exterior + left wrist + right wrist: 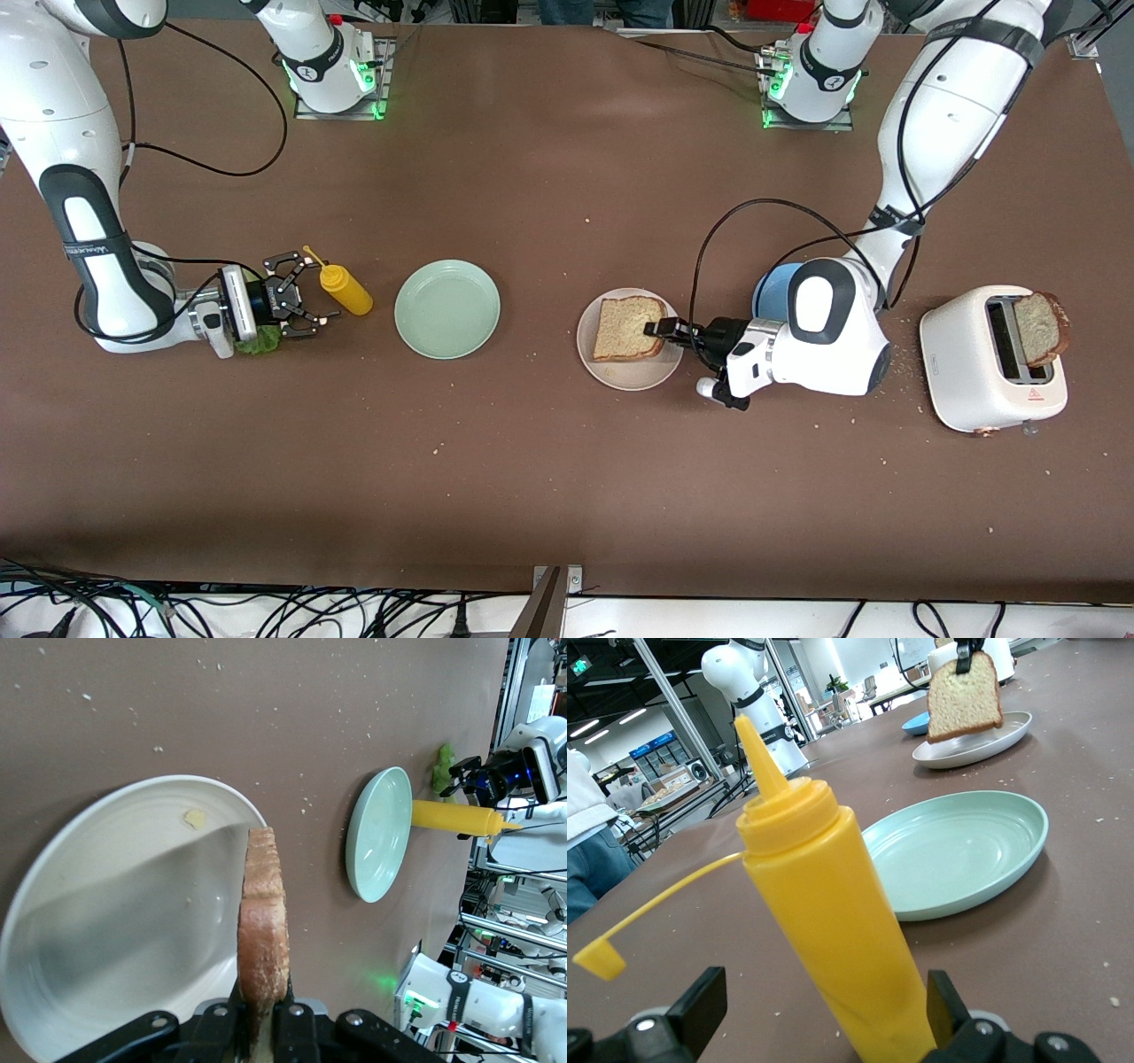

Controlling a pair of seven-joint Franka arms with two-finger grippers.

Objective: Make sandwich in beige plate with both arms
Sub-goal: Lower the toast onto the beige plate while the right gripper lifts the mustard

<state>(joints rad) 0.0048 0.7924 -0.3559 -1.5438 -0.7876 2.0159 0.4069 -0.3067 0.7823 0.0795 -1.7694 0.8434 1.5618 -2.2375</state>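
Note:
A brown bread slice is pinched at one edge by my left gripper, which is shut on it over the beige plate. The left wrist view shows this slice edge-on between the fingers, above the plate. From the right wrist view the slice hangs tilted with its lower edge at the plate. A second slice sticks out of the toaster. The lettuce leaf lies under my right wrist. My right gripper stands open by a yellow squeeze bottle.
The yellow bottle stands just ahead of my open right fingers. The mint-green plate lies between it and the beige plate. A blue bowl is partly hidden by my left arm. Crumbs dot the table near the toaster.

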